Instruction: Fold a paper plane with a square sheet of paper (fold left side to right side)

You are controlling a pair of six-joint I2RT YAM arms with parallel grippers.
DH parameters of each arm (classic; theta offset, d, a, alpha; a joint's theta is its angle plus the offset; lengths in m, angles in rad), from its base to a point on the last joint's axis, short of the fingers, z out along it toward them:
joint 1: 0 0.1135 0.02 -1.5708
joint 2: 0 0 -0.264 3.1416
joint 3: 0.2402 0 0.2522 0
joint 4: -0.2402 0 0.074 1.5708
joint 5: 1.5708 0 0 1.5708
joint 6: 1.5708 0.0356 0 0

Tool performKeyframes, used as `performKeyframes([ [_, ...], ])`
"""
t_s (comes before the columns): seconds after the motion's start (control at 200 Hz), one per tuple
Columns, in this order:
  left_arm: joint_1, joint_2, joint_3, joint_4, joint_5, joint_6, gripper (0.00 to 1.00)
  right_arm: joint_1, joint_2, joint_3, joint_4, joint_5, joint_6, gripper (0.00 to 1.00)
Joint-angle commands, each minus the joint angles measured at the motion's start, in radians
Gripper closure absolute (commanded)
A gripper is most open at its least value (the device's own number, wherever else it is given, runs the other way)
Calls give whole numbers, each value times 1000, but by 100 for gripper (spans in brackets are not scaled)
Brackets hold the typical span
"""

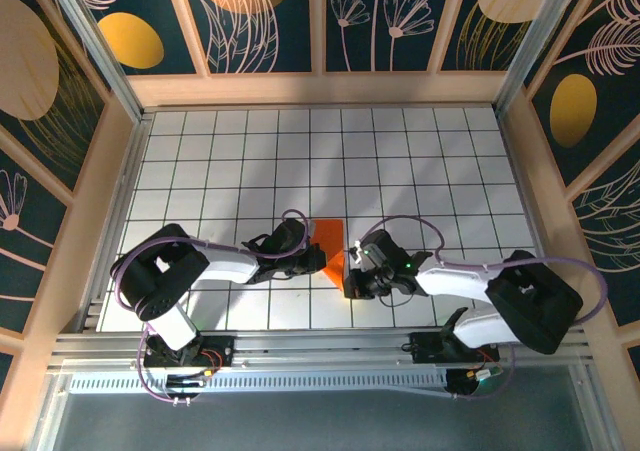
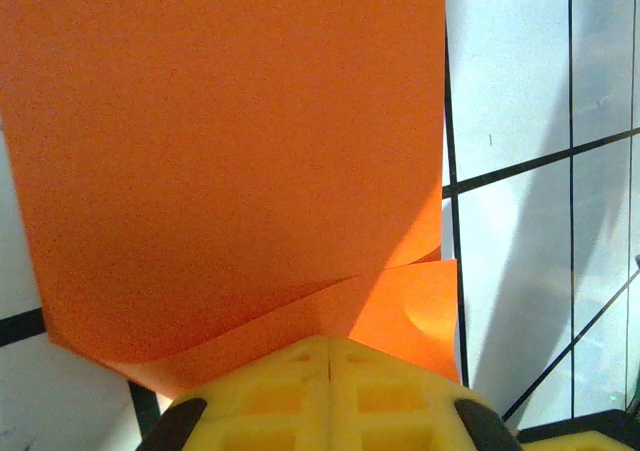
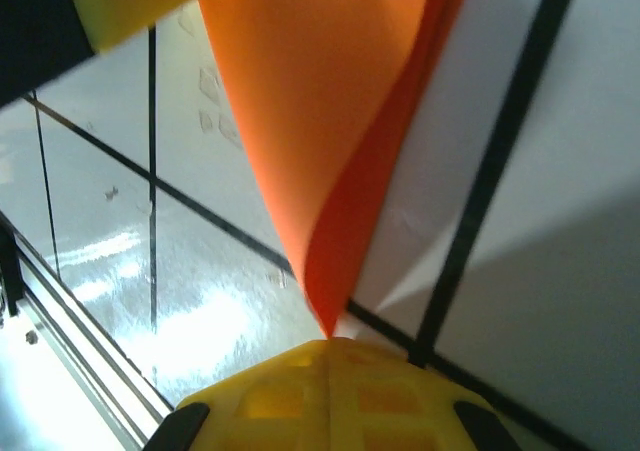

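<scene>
Both grippers are closed on the square sheet of paper (image 1: 331, 237), which sits near the middle of the white tiled table (image 1: 230, 161), toward its near edge. From above you see the left gripper (image 1: 322, 261) and the right gripper (image 1: 349, 273) meeting close together at the sheet's near end, with the orange stretching away from them. On your left wrist camera the yellow fingers (image 2: 290, 371) are pressed together with the paper's edge running into them; the sheet is doubled, one layer lying over another. On your right wrist camera the fingers (image 3: 380, 381) pinch a pointed, curled corner lifted off the table.
</scene>
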Motion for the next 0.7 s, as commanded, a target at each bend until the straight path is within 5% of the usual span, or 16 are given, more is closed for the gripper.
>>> performKeyframes([
  [0.0, 4, 18, -2, -88, -57, 2, 100, 2, -82, 29, -139, -3, -15, 100],
  [0.175, 4, 22, 1, -85, -51, 1, 100, -12, -132, 77, -120, -16, -13, 100],
  [0.696, 5, 25, 1, -79, -46, 1, 100, -9, 59, 112, 52, 58, 26, 100],
])
